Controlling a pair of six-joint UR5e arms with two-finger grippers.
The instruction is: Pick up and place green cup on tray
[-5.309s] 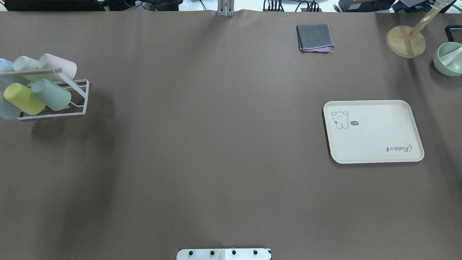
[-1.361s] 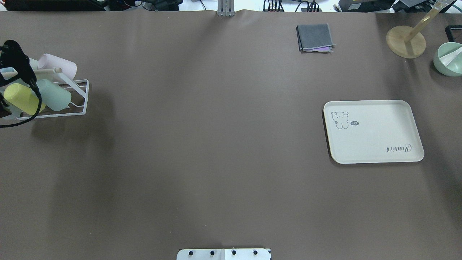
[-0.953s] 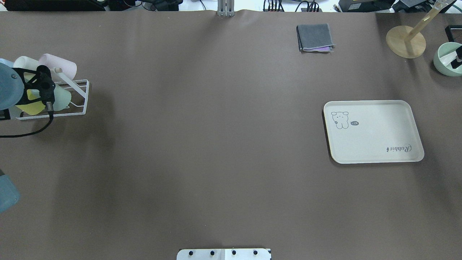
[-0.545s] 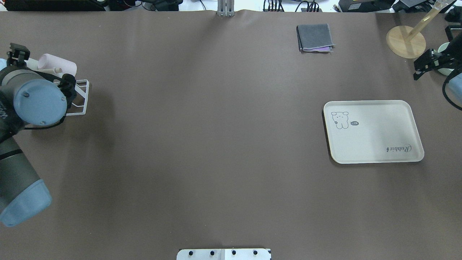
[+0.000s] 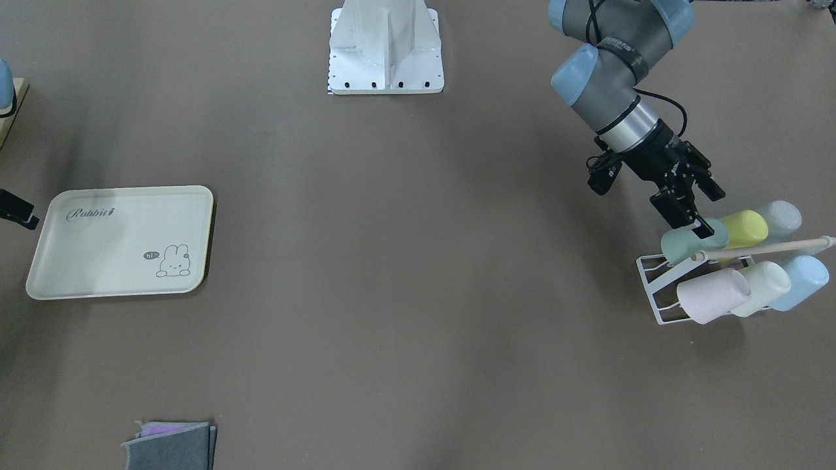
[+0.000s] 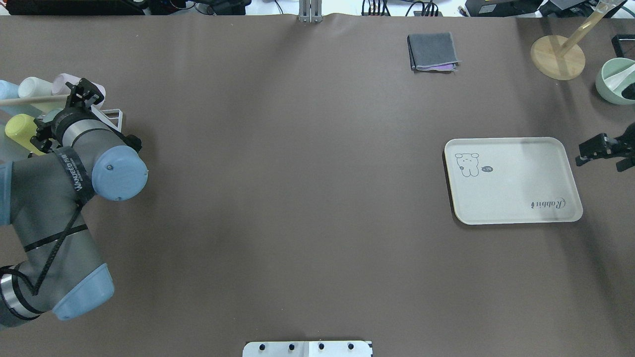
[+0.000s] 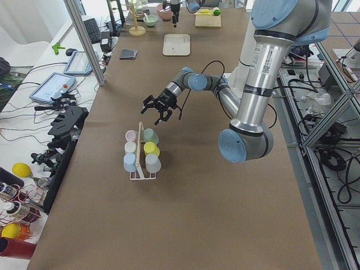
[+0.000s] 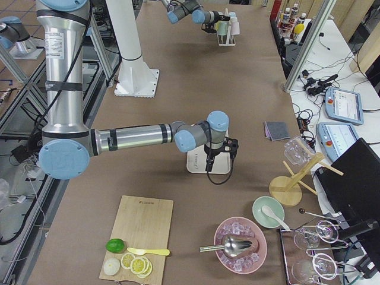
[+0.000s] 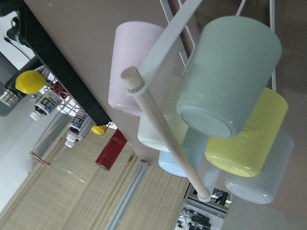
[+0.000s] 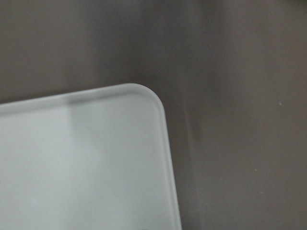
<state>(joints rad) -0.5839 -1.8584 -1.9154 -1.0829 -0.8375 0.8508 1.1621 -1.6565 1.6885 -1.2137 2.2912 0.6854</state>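
The green cup (image 5: 682,244) lies on its side on the white wire rack (image 5: 653,287), at the end nearest the table's middle. It shows at the upper right of the left wrist view (image 9: 225,76), bottom toward the camera. My left gripper (image 5: 708,210) is open just above the cup, one fingertip (image 5: 701,228) at its upper side. In the overhead view the arm hides the cup. The cream tray (image 6: 513,181) lies empty on the right of the table. My right gripper (image 6: 606,155) is open, just off the tray's right edge. The tray's corner shows in the right wrist view (image 10: 81,163).
The rack also holds a pink cup (image 5: 708,295), a yellow cup (image 5: 744,228), a cream-green cup (image 5: 764,287) and a light blue cup (image 5: 800,281) under a wooden dowel (image 5: 764,248). A folded grey cloth (image 6: 432,51), a wooden stand (image 6: 558,56) and a green bowl (image 6: 616,81) lie beyond the tray.
My left arm has come in from the left edge and brought its gripper over the rack. My right gripper has moved from beside the green bowl down to the tray's right edge.
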